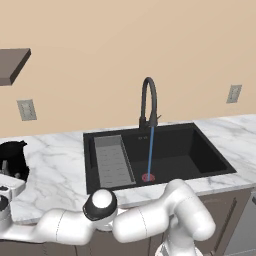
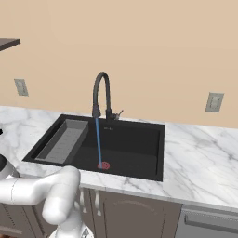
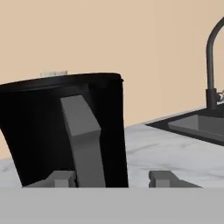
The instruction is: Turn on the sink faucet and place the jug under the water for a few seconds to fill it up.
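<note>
Jug stood on marble counter left of sink, its grey handle between the jaws, grip on it impossible to tell, gripper low at jug's base, faucet running, water falling onto red drain ring.
</note>
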### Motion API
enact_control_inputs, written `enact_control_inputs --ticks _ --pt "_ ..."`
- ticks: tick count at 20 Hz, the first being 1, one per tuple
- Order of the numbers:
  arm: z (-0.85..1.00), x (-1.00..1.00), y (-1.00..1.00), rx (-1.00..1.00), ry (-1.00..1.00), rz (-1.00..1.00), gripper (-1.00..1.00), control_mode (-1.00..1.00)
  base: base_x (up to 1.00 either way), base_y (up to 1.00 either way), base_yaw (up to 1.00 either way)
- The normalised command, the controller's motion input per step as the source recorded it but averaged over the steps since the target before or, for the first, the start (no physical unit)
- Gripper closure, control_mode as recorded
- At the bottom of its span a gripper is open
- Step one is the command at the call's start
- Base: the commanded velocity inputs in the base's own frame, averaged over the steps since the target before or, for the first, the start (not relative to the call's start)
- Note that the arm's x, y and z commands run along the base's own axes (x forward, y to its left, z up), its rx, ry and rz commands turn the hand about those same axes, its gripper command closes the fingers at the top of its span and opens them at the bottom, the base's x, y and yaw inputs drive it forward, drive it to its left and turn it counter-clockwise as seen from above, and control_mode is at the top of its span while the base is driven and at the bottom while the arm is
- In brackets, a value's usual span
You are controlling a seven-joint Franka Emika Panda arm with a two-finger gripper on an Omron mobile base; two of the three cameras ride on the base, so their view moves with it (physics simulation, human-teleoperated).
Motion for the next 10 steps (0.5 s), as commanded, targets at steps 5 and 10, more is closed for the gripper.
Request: enact_control_inputs --ticks 5,10 --pt "0.00 0.25 -0.03 0.03 0.00 0.00 1.00 -1.00 0.00 0.00 0.00" --pt "0.00 0.12 -0.12 0.05 -0.03 0.00 1.00 -1.00 0.00 0.00 0.00"
